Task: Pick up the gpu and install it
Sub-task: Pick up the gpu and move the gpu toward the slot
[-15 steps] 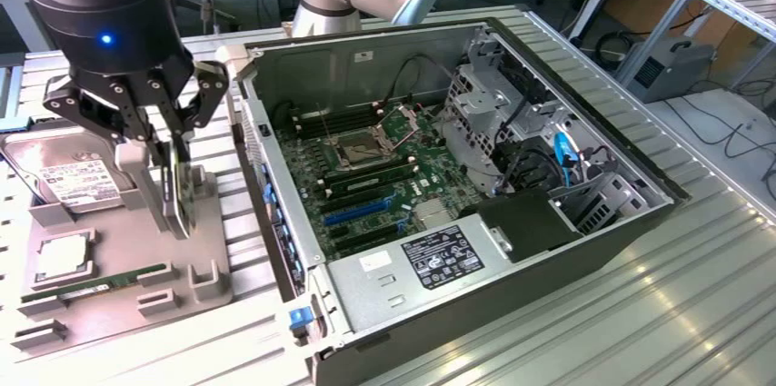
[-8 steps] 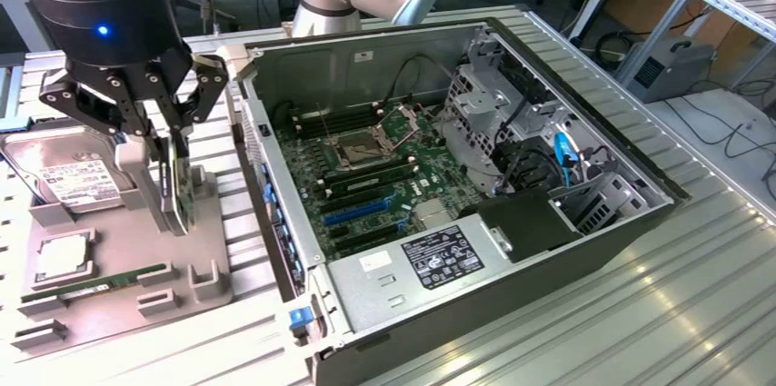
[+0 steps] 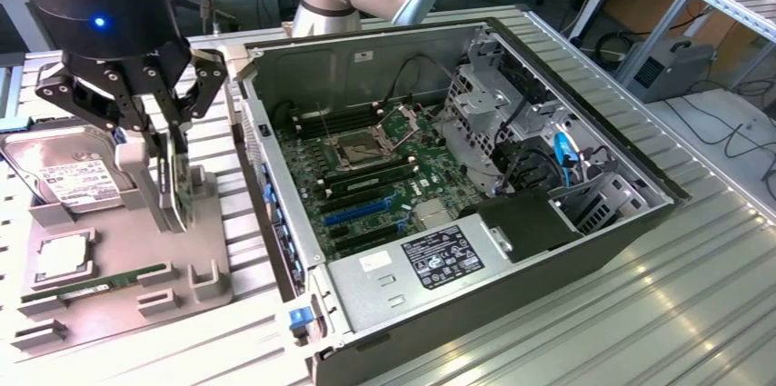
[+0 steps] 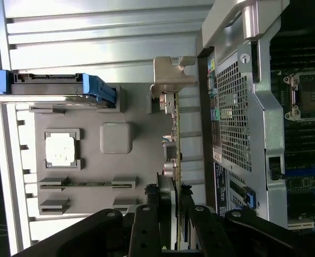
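The gpu (image 3: 177,193) is held on edge above the grey holder tray (image 3: 122,309), at the exterior view's left. In the wrist view the gpu (image 4: 175,140) shows edge-on, its silver bracket (image 4: 170,80) at the far end. My gripper (image 3: 167,143) hangs straight over the card's top edge. Seen from the wrist, my gripper (image 4: 173,197) has one black finger on each face of the board, shut on it. The card has left its slot. The open computer case (image 3: 401,52) lies beside the tray, with its motherboard (image 3: 352,182) exposed.
On the tray lie a silver hard drive (image 3: 73,177), a processor chip (image 3: 61,259) and a green memory stick (image 3: 97,284). Inside the case are a drive cage (image 3: 485,104), cables and a power supply (image 3: 437,259). The case's rear wall (image 4: 237,107) stands close beside the card.
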Available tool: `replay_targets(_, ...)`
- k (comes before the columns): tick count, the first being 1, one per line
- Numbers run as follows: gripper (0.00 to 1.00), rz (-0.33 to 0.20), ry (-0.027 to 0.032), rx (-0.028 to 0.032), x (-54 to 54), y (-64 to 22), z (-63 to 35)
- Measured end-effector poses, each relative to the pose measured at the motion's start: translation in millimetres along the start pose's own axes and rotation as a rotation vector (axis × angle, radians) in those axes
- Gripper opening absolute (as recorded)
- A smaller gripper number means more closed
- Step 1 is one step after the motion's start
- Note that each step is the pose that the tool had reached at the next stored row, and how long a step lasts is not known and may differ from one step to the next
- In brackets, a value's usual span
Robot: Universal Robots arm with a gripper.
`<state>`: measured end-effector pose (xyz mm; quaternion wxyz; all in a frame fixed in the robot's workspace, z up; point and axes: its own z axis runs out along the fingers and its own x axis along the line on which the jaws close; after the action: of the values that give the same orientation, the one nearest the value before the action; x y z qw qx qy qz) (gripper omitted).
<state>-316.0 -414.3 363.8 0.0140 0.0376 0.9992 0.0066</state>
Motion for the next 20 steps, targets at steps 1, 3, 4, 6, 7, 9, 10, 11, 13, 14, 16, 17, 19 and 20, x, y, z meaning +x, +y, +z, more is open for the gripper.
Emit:
replay_targets(1, 0.27, 0.0, 0.0001, 0.0, 0.0, 0.0, -0.7)
replay_targets(3, 0.27, 0.0, -0.0001, -0.0001, -0.1, 0.0, -2.0)
replay_targets(4, 0.27, 0.0, 0.0, -0.0001, -0.1, 0.0, -2.9)
replay_targets(6, 0.27, 0.0, 0.0, -0.0001, -0.2, 0.1, -5.1)
replay_targets(7, 0.27, 0.0, 0.0, 0.0, -0.2, 0.1, -5.7)
replay_targets(9, 0.27, 0.0, 0.0, 0.0, -0.2, 0.1, -7.1)
replay_targets(10, 0.27, 0.0, 0.0, -0.0001, -0.3, 0.1, -7.8)
replay_targets(11, 0.27, 0.0, 0.0, 0.0, -0.3, 0.1, -8.5)
replay_targets(13, 0.27, 0.0, 0.0, 0.0, -0.4, 0.1, -9.9)
replay_targets(14, 0.27, 0.0, 0.0, -0.0001, -0.4, 0.2, -10.5)
replay_targets(16, 0.27, 0.0, 0.0, -0.0001, -0.4, 0.2, -12.0)
replay_targets(17, 0.27, 0.0, 0.0, 0.0, -0.5, 0.2, -12.6)
replay_targets(19, 0.27, 0.0, 0.0, 0.0, -0.6, 0.2, -14.2)
replay_targets(20, 0.27, 0.0, 0.0, 0.0, -0.6, 0.2, -15.3)
